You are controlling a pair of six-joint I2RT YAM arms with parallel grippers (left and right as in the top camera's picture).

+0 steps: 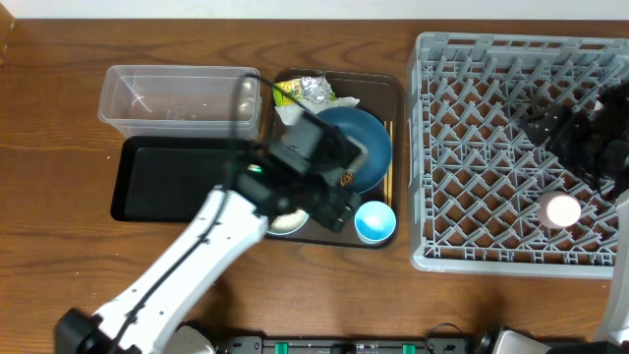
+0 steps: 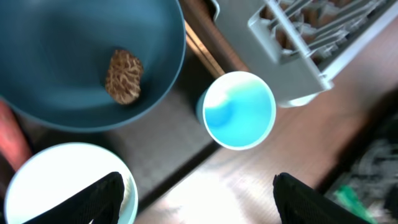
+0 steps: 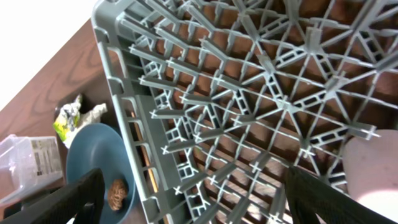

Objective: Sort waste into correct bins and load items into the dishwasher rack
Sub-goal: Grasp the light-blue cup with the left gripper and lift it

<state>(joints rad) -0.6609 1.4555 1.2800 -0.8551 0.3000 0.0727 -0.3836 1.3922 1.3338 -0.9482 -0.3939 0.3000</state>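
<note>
The brown food lump (image 2: 124, 76) lies on the dark-blue plate (image 2: 62, 50), mid-bench toward the far edge. The label on the clear tub (image 3: 28, 165) is too blurred to read. The left claw (image 2: 198, 190) hovers released above the light-blue cup (image 2: 239, 110). The right claw (image 3: 205, 196), also released, hangs over the rack (image 3: 249, 93) at the right edge.

Brown wood-grain table (image 1: 59, 118) — pale wall (image 1: 197, 8) behind it.

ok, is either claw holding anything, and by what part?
Nothing held. Left claw is open near the light-blue cup; right claw is open over the grey rack.
</note>
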